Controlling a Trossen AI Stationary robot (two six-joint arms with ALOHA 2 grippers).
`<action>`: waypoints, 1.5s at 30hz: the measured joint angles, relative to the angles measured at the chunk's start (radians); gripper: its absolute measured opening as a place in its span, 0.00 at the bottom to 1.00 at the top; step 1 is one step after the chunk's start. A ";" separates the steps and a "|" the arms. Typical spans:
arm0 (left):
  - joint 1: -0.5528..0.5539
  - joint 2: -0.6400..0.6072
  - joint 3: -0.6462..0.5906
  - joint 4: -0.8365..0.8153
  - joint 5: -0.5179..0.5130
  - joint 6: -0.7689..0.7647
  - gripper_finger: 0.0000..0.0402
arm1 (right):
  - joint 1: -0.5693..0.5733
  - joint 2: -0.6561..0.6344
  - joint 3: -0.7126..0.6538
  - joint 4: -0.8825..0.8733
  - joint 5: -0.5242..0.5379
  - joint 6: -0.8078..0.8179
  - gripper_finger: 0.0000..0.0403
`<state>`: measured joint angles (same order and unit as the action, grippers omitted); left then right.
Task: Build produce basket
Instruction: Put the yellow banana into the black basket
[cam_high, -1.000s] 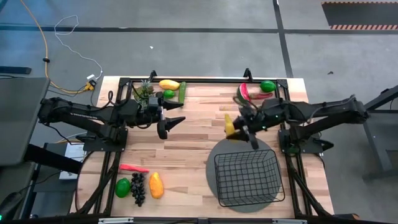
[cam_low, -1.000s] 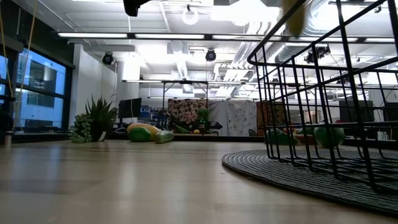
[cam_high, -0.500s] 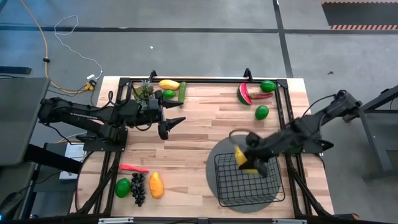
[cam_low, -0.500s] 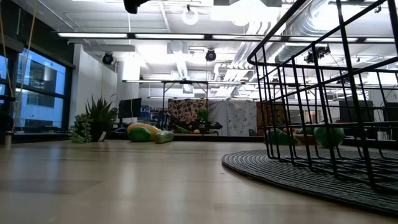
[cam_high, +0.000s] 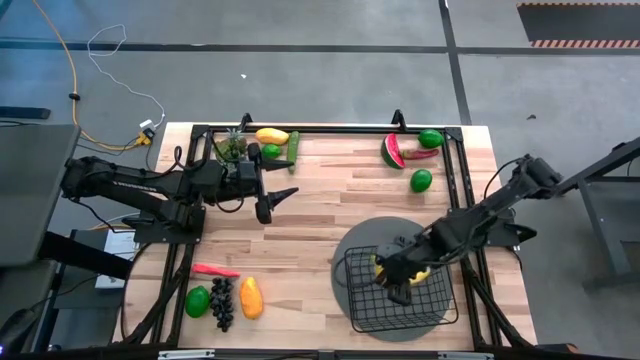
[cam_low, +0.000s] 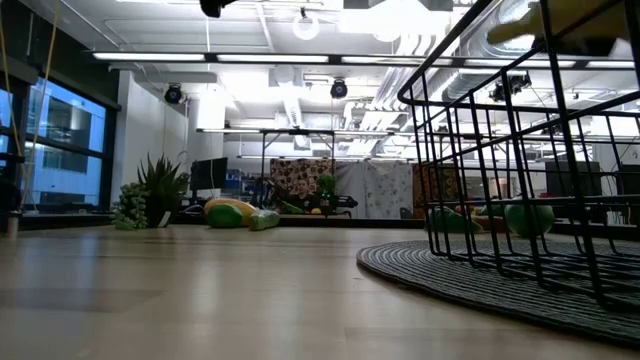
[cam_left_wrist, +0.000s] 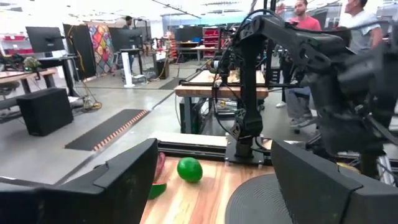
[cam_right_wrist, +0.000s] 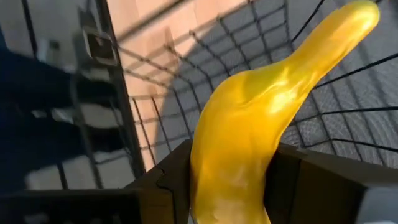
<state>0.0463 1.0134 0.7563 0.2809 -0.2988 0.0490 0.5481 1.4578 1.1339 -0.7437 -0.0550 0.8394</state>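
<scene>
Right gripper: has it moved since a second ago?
Yes. The right gripper, shut on the banana, went from beside the watermelon slice to over the basket.

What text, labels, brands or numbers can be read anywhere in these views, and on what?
None can be read.
The basket, the banana and the other toy produce show no print.
The monitors and the patterned cloth in the room behind show no readable text.

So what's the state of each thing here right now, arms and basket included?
Right gripper: shut on the banana, over the basket.
Basket: upright on the grey mat, nothing lying in it yet.
Left gripper: open, empty, waiting above the table.
Lime: loose on the table.
</scene>
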 joint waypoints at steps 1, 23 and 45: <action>0.000 0.000 0.000 0.000 -0.006 0.000 0.75 | 0.004 0.019 0.000 0.000 -0.003 -0.023 0.31; 0.000 0.000 0.000 0.007 -0.057 0.010 0.75 | -0.012 0.291 -0.001 0.037 0.010 -0.172 0.31; 0.000 0.000 0.000 0.007 -0.057 0.003 0.75 | -0.046 0.291 -0.003 0.046 0.072 -0.103 0.33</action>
<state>0.0463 1.0134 0.7563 0.2882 -0.3557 0.0525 0.5016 1.7485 1.1305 -0.6979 0.0170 0.7361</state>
